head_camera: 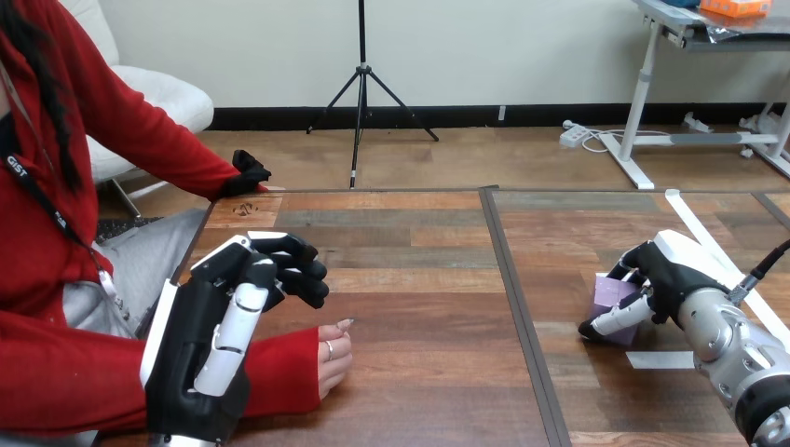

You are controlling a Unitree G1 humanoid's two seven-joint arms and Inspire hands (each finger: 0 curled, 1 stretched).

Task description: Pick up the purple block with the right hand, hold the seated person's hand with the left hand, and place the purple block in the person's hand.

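The purple block (613, 300) sits on the wooden table (419, 279) at the right. My right hand (658, 279) is curled round it, thumb along its front and fingers behind it. My left hand (219, 326) is raised at the lower left with its fingers loosely bent, holding nothing. The person's hand (333, 358) rests on the table just right of my left hand, fingers curled, the forearm partly hidden behind it. I cannot tell whether the two touch. The person's other hand (250, 174) lies at the table's far left edge.
A dark seam (510, 298) runs front to back down the table's middle. White tape strips (713, 251) lie on the right half, one (660, 359) near my right forearm.
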